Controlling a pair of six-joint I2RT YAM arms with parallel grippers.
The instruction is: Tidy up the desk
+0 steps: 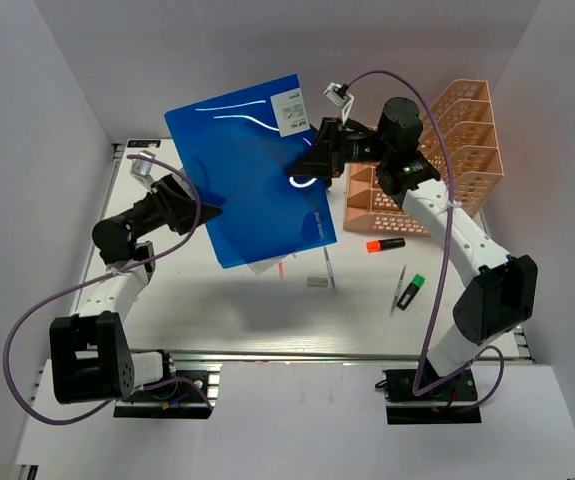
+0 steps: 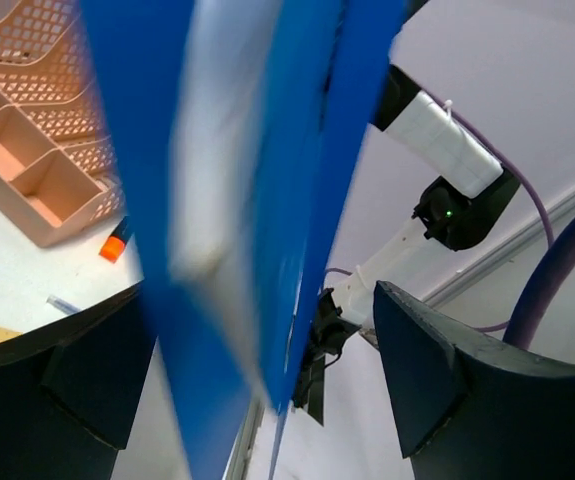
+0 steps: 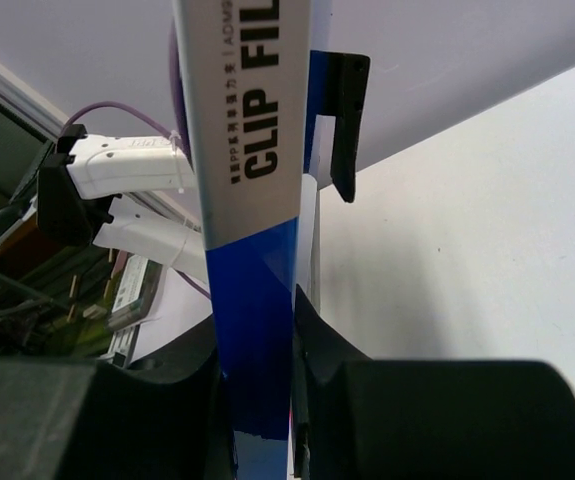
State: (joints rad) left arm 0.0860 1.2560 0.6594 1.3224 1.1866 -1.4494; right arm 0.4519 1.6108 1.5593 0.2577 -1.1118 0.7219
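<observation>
A blue clip file folder (image 1: 247,170) hangs tilted in the air above the white desk (image 1: 217,310). My right gripper (image 1: 307,168) is shut on its right edge; in the right wrist view both fingers press the folder's blue and grey spine (image 3: 252,260) at the right gripper (image 3: 257,375). My left gripper (image 1: 205,211) is open at the folder's left edge. In the left wrist view the blurred folder (image 2: 237,200) passes between the wide-spread jaws of the left gripper (image 2: 257,385), with a gap to the right finger (image 2: 447,390). A white sheet (image 1: 267,265) pokes out under the folder.
A peach mesh file rack (image 1: 457,140) stands at the back right, close behind the right arm. On the desk lie an orange highlighter (image 1: 385,244), a green highlighter (image 1: 411,291), two pens (image 1: 399,288) (image 1: 329,270) and a small eraser (image 1: 316,282).
</observation>
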